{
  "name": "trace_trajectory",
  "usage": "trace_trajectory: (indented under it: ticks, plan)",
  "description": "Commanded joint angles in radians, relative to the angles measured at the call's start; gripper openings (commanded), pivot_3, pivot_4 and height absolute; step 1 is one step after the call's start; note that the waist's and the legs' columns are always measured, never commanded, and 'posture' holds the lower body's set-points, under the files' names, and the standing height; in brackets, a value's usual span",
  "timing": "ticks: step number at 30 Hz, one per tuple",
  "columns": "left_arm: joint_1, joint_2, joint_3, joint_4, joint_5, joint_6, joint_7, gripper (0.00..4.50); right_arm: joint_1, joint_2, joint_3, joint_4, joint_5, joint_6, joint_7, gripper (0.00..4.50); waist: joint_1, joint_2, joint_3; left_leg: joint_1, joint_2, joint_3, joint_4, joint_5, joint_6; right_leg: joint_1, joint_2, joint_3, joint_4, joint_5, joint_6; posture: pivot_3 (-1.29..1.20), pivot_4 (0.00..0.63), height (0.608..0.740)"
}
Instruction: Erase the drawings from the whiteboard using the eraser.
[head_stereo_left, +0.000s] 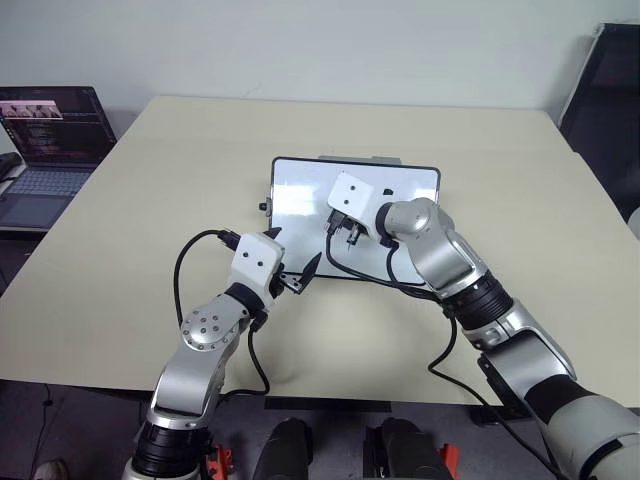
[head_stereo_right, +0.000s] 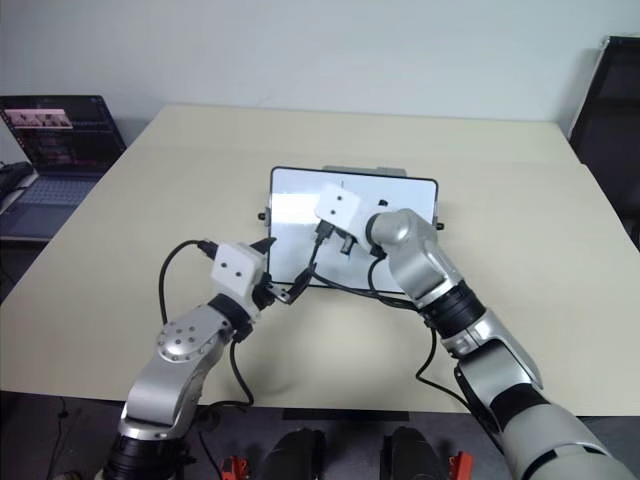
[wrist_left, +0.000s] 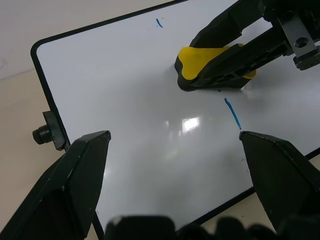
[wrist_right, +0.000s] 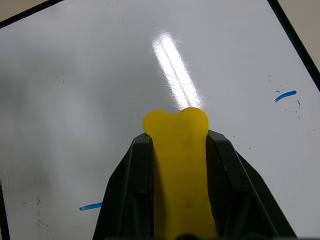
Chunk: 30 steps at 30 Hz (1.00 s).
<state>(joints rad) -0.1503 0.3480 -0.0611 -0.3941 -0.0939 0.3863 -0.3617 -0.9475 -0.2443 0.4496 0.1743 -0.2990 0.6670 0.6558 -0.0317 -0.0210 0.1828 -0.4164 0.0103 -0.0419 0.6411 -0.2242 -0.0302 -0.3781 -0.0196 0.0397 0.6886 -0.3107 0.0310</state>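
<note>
right gripper (wrist_left: 235, 55) clamped on eraser (wrist_left: 200, 62), pressed to whiteboard (wrist_left: 130, 100) | left gripper (wrist_left: 175, 145) spread apart at board's 7 o'clock corner | drawings (wrist_left: 232, 114): short blue strokes remaining

The whiteboard (head_stereo_left: 300, 195) is laid flat near the middle of the table (head_stereo_left: 150, 220). A laptop (head_stereo_left: 45, 150) is placed beyond the table's left edge. The eraser (wrist_left: 200, 62) is held against the board's surface by the right hand (wrist_left: 235, 55). The left hand (head_stereo_left: 295, 270) is positioned at the board's near left corner. Two remaining strokes (wrist_left: 232, 112) are found on either side of the eraser.
</note>
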Motion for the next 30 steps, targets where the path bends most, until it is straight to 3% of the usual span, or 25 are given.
trace_trajectory:
  ticks: [1, 10, 12, 19, 30]
  plan:
    - [-0.003, 0.003, 0.010, -0.039, -0.002, -0.007, -0.001, 4.50, -0.025, -0.017, -0.046, -0.105, 0.011, 0.049, 0.014, 1.08, 0.000, 0.000, 0.000, 0.000, 0.000, 0.000, 0.000, 0.000, 0.000, 0.000, 0.000, 0.000, 0.000, 0.000, 0.000, 0.00, 0.150, 0.740]
    - [-0.009, 0.005, 0.011, -0.033, -0.005, -0.007, -0.006, 4.50, -0.034, -0.036, -0.110, -0.238, 0.047, 0.205, 0.027, 1.08, 0.000, 0.000, 0.000, -0.001, 0.000, 0.000, -0.001, 0.000, 0.000, -0.001, 0.000, 0.000, -0.001, 0.000, 0.000, 0.00, 0.150, 0.740]
    - [-0.007, 0.007, 0.016, -0.034, -0.007, -0.007, -0.008, 4.50, -0.018, -0.019, -0.173, -0.289, 0.093, 0.302, 0.020, 1.08, 0.000, 0.000, 0.000, -0.001, 0.000, 0.000, -0.001, 0.000, 0.000, -0.001, 0.000, 0.000, -0.001, 0.000, 0.000, 0.00, 0.150, 0.740]
    - [-0.001, 0.006, 0.013, -0.037, -0.008, -0.008, -0.011, 4.50, 0.137, 0.076, -0.416, -0.537, 0.202, 0.559, -0.093, 1.08, 0.001, 0.000, 0.000, -0.001, 0.000, -0.002, -0.001, 0.000, 0.000, 0.000, 0.000, 0.001, -0.003, 0.000, 0.000, 0.00, 0.150, 0.740]
    - [-0.028, 0.007, 0.003, -0.004, -0.011, -0.021, -0.045, 4.50, 0.323, 0.083, -0.474, -0.694, 0.243, 0.662, -0.251, 1.08, -0.001, 0.000, 0.000, -0.002, 0.000, -0.001, -0.002, 0.000, 0.000, 0.000, 0.000, 0.000, -0.004, 0.000, 0.000, 0.00, 0.150, 0.740]
